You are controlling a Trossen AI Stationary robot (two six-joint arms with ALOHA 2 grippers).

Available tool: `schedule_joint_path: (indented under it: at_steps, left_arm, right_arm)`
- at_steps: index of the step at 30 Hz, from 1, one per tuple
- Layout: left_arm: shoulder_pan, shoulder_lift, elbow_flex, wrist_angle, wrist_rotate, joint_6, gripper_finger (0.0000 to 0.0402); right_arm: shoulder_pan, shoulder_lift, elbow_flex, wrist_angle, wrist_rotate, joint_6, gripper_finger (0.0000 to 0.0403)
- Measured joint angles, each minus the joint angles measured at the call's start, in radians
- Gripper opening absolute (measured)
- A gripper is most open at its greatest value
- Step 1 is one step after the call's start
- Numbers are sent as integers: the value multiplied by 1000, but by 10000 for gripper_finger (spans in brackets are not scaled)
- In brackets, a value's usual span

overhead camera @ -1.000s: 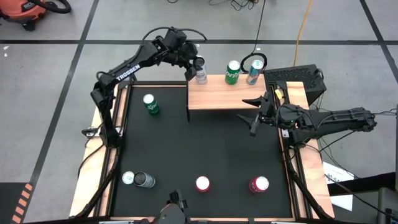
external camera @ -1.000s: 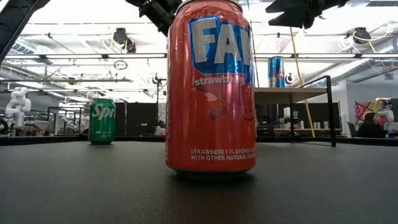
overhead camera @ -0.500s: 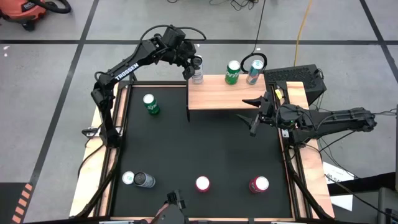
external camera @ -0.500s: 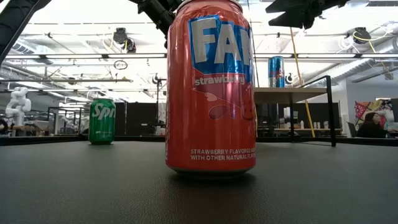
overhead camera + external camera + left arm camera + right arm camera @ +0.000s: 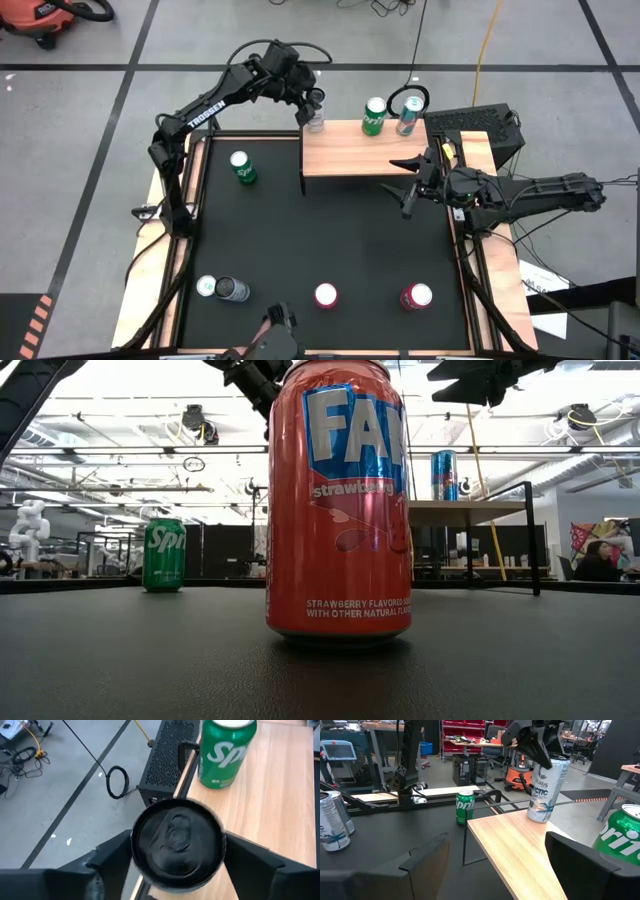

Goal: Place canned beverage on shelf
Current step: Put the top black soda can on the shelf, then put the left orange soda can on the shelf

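The shelf (image 5: 360, 150) is a light-wood board on thin black legs at the table's far side. It also shows in the right wrist view (image 5: 520, 850). A green Sprite can (image 5: 374, 115) and a blue can (image 5: 408, 116) stand on its far edge. My left gripper (image 5: 312, 98) is shut on a white-and-blue can (image 5: 545, 790) at the board's far left corner. My right gripper (image 5: 408, 185) is open and empty, level beside the shelf's near right corner. My left gripper pinches the white can's upper wall just below the rim (image 5: 137, 845) between its two fingers (image 5: 112, 852), one on each side. The fingers come from above, pointing down. The can stands about upright with its base (image 5: 539, 817) at the board's far left corner; whether it rests there I cannot tell.
On the black tabletop stand a green Sprite can (image 5: 241, 167) at the left, two cans (image 5: 222, 289) at the near left, and two red cans (image 5: 326, 295) (image 5: 416, 296) near the front edge. A black box (image 5: 480, 125) sits beyond the shelf's right end.
My left gripper has carried the white can a little toward the table's left and far edge, still shut on it. The right arm has kept still.
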Motion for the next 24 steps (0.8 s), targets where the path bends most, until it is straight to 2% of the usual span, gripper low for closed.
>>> schedule_joint_path:
  at_steps: [6, 9, 14, 20, 24]
  left_arm:
    - [0, -1, 2, -3, -1, 0, 372]
    - [0, -14, 2, -7, -38, 1, 395]
    - [0, -67, 2, -37, -121, 8, 393]
    - [-5, -164, 2, -116, -171, -1, 393]
    - [-25, -215, -17, -148, -177, -133, 393]
  right_arm:
    - [0, 0, 0, -12, 0, 0, 313]
    - [0, 0, 0, -13, 0, 0, 313]
    - [0, 0, 0, -14, 0, 0, 313]
    - [0, 0, 0, -19, 0, 7, 313]
    - [0, 0, 0, -22, 0, 12, 313]
